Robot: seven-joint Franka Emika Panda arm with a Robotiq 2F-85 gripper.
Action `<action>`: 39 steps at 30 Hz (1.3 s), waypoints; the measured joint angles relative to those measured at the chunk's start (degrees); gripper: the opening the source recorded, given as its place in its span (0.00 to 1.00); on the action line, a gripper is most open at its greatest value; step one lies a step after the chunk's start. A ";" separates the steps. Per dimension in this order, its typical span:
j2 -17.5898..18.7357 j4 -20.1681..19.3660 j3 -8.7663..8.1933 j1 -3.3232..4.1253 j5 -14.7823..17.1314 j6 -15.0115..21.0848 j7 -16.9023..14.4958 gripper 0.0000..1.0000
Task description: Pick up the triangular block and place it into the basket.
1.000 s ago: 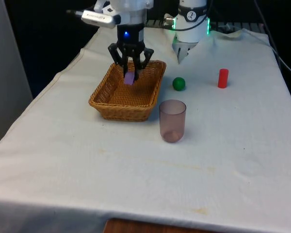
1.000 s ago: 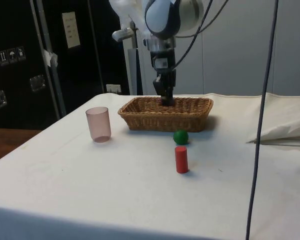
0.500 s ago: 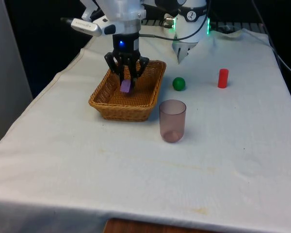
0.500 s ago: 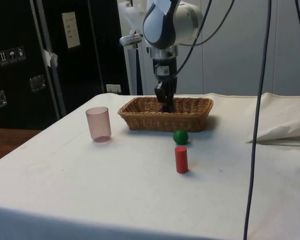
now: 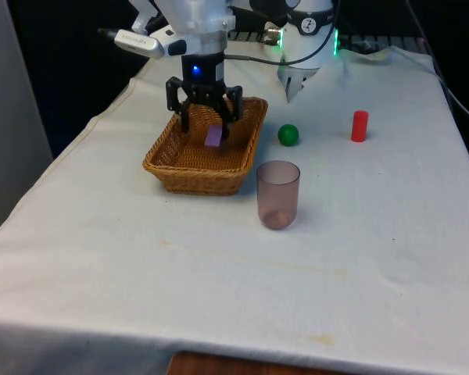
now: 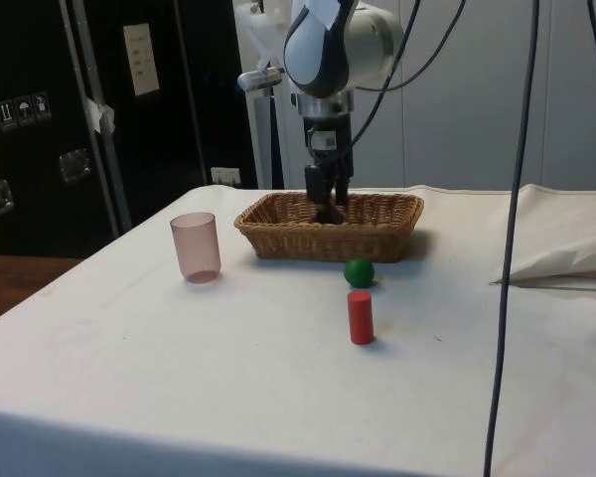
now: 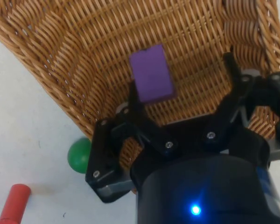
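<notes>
Two black fingers of the hand (image 5: 204, 117) stand spread wide apart over the wicker basket (image 5: 168, 158), gripping nothing. In the wrist view the hand (image 7: 182, 84) shows one finger just beside the purple block (image 7: 150, 73) and the other well apart from it, at the basket (image 7: 74, 46) wall. The purple block (image 5: 213, 137) is inside the basket, still above the woven floor, slightly towards the front view's right of the basket's middle and nearer the far end. Its exact shape is hard to tell; it shows flat purple faces.

In the side view the hand (image 6: 327, 199) reaches down below the rim of the basket (image 6: 278, 238), and the block shows dark at the fingertips there, just above the near rim.

On the white-clothed surface (image 5: 219, 281) outside the basket, a green ball (image 5: 288, 134) sits near the basket's corner on the front view's right, and a red cylinder (image 5: 359, 126) stands upright further to that side, well apart from the ball. A translucent pinkish cup (image 5: 278, 194) stands upright just beside the basket's near corner. In the side view the green ball (image 6: 359, 272) sits between the basket and the red cylinder (image 6: 361, 317), and the cup (image 6: 196, 246) stands apart on its own.
</notes>
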 measured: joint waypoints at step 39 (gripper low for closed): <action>-10.49 -0.74 0.17 1.60 -7.85 -5.10 6.59 1.00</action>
